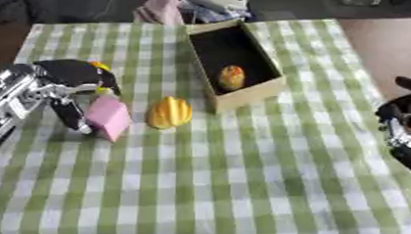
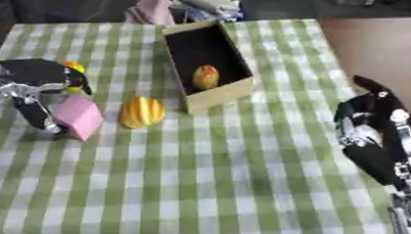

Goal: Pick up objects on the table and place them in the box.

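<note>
Progress check, as far as the pics show: one item is in, at least three look left.

Cardboard box (image 1: 244,98) sits far-centre on the green-and-white checked tablecloth (image 1: 241,179), open top, dark inside. One yellow-orange fruit-like object (image 1: 232,77) already lies in it, toward the near end. So that one's done.

Still on the cloth, all left of the box:
- yellow ribbed gourd/squash-shaped item (image 1: 169,113), just beside the box's near-left corner, not touching it as far as I can tell.
- pink block (image 1: 109,116), left of the gourd, tilted on an edge.
- small yellow-orange thing (image 1: 100,66) peeking out behind the left hand, far side; can't make out what it is.

Left hand (image 1: 69,92) comes in from the left edge; fingers curl down around the pink block, dark finger on its left face, rest of hand over the top. Looks like it's pinching/closing on the block, but block seems to rest on the cloth, so prob. mid-grasp, not lifted yet.

Right hand (image 2: 371,129) is at the right edge, well apart from all items, idle; fingers relaxed and spread a bit, holding nothing.

Judgement: early-to-mid task. Next is lift the pink block and carry it right/far to the box, then gourd, then the small yellow thing. Box has room at the far end.

Clothes heap (image 1: 191,8) beyond the far table edge, not part of the job.
</note>
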